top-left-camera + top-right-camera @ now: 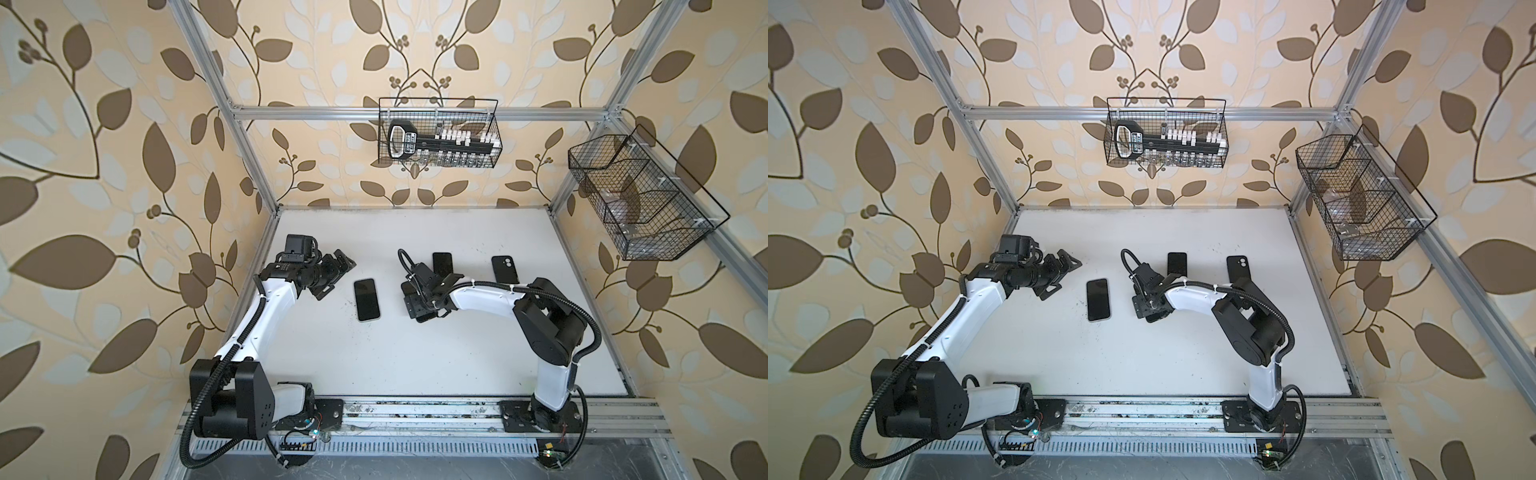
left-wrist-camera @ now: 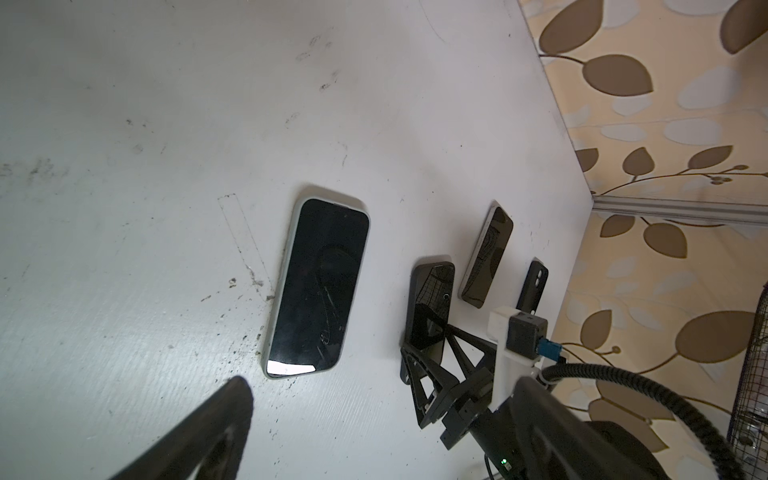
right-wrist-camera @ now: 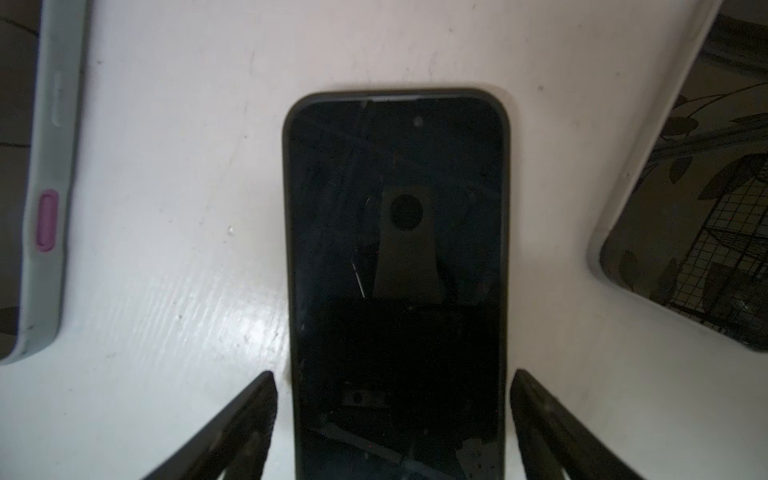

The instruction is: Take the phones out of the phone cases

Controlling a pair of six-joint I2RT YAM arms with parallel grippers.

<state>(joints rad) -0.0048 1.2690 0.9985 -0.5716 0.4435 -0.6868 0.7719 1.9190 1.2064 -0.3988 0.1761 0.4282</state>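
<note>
R end effector [image 3: 392, 374] set wide, jaws straddling the lower-frame end of the black-cased phone [image 3: 397, 249], centre of the wrist view. Neither jaw visibly touches it; judged lined up to pinch the case sides. L end effector [image 1: 338, 276] fully spread, empty, left of the grey-cased phone [image 1: 367, 299], prob. on standby to brace. An empty black case [image 1: 505, 269] lies right of centre. White surface [image 1: 415, 353] scuffed, dirt specks. Leaf-print walls; wire basket [image 1: 440, 133] on back rail.
</note>
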